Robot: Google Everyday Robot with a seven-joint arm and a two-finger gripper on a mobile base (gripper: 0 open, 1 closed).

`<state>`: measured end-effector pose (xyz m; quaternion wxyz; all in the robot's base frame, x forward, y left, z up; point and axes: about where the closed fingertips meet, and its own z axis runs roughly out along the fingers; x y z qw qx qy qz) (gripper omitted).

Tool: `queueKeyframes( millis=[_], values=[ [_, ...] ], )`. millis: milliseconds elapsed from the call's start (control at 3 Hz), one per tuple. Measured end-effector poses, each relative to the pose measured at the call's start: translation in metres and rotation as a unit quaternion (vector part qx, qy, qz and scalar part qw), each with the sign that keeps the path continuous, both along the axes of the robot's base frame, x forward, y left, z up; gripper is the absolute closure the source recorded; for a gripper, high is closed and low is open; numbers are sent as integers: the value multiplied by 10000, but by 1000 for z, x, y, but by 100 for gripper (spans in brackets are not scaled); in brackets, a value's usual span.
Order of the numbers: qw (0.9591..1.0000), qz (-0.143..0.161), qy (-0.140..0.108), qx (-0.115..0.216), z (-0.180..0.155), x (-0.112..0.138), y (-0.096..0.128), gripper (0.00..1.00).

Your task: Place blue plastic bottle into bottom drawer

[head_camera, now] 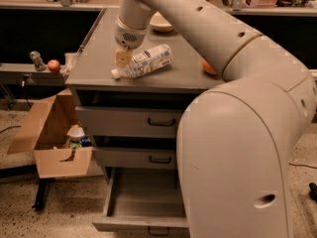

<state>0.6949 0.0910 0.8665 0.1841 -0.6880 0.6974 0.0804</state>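
The blue plastic bottle (146,61) lies on its side on the grey cabinet top (99,58), its white cap pointing left toward the front edge. My gripper (123,58) comes down from above at the bottle's neck end, close over or touching it. The bottom drawer (117,194) is pulled out below, its grey inside bare. My arm and its bulky base fill the right half of the view and hide the drawer's right part.
An orange (207,67) peeks out behind my arm on the cabinet's right. A shallow bowl (161,23) sits at the back. The two upper drawers (148,121) are nearly shut. An open cardboard box (49,133) stands on the floor to the left.
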Motion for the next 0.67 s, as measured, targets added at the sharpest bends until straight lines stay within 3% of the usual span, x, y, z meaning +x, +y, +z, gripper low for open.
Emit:
queueKeyframes(
  millis=[333, 667],
  values=[
    [10000, 0, 0, 0, 0, 0, 0, 56],
    [10000, 0, 0, 0, 0, 0, 0, 24]
  ],
)
